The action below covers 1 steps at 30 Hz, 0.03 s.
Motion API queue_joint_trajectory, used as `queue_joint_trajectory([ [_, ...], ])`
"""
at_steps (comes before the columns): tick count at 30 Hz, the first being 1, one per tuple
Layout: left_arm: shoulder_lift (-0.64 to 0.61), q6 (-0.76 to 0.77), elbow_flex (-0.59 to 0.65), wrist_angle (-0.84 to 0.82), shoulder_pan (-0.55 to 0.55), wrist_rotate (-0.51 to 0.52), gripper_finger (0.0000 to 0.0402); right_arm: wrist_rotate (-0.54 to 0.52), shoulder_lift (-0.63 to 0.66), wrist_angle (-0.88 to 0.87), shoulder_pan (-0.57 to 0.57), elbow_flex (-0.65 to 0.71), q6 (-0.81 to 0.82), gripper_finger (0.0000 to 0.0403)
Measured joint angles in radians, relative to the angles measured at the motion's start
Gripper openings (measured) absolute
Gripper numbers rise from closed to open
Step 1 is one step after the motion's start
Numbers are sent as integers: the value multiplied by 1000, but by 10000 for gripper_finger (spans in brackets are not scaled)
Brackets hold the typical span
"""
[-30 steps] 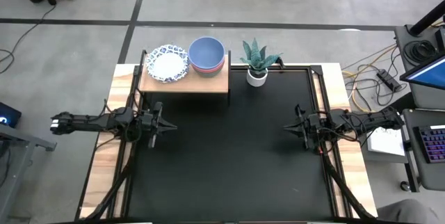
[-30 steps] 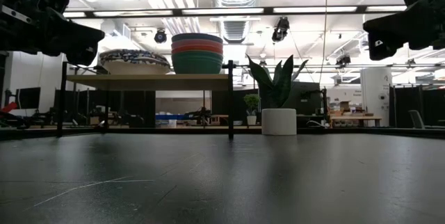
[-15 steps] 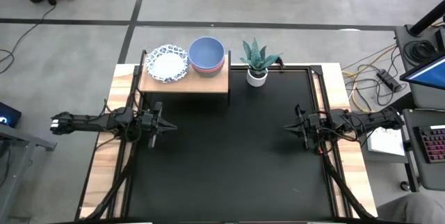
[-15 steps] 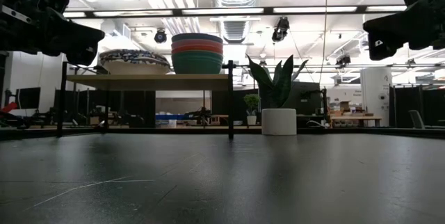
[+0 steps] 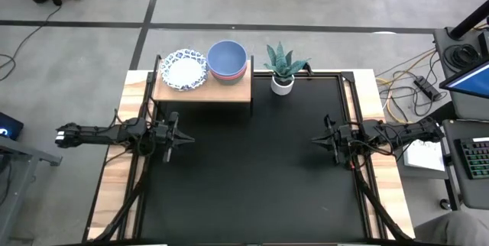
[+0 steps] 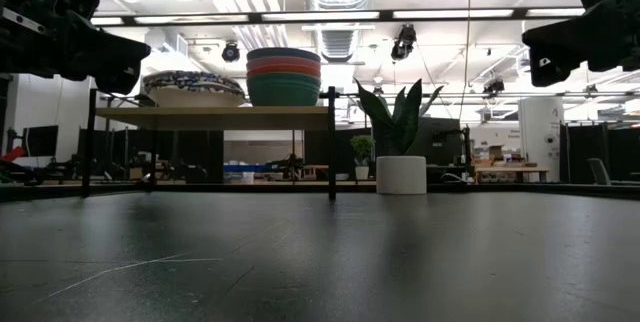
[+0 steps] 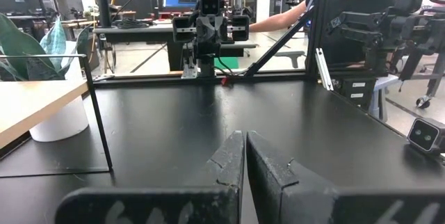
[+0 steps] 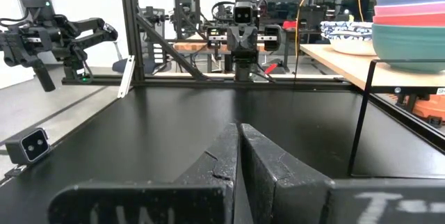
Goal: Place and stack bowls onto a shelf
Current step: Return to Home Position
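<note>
The light-wood shelf (image 5: 202, 89) stands on thin dark legs at the table's far left. On it sit a stack of shallow white bowls with blue patterned rims (image 5: 184, 69) (image 6: 193, 88) and, to its right, a stack of deeper plain bowls, grey-blue on top (image 5: 228, 59), over pink, red and green (image 6: 284, 76) (image 8: 410, 26). My left gripper (image 5: 186, 139) (image 7: 245, 156) hovers shut at the table's left side, holding nothing. My right gripper (image 5: 318, 140) (image 8: 238, 147) hovers shut at the right side, holding nothing. Both point toward the table's middle.
A small white pot with a green plant (image 5: 283, 69) (image 6: 400, 152) stands on the table just right of the shelf. The black tabletop (image 5: 252, 177) stretches between the two arms. A person (image 7: 348, 15) shows beyond the table in the left wrist view.
</note>
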State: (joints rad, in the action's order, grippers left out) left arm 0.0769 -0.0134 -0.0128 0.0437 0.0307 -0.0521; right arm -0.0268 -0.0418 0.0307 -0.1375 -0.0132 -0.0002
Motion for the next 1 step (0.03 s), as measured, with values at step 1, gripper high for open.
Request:
queue_joint_trajectory([
  [1,0,0,0,0,0,0,0,0,0,0,0,0,0,9],
])
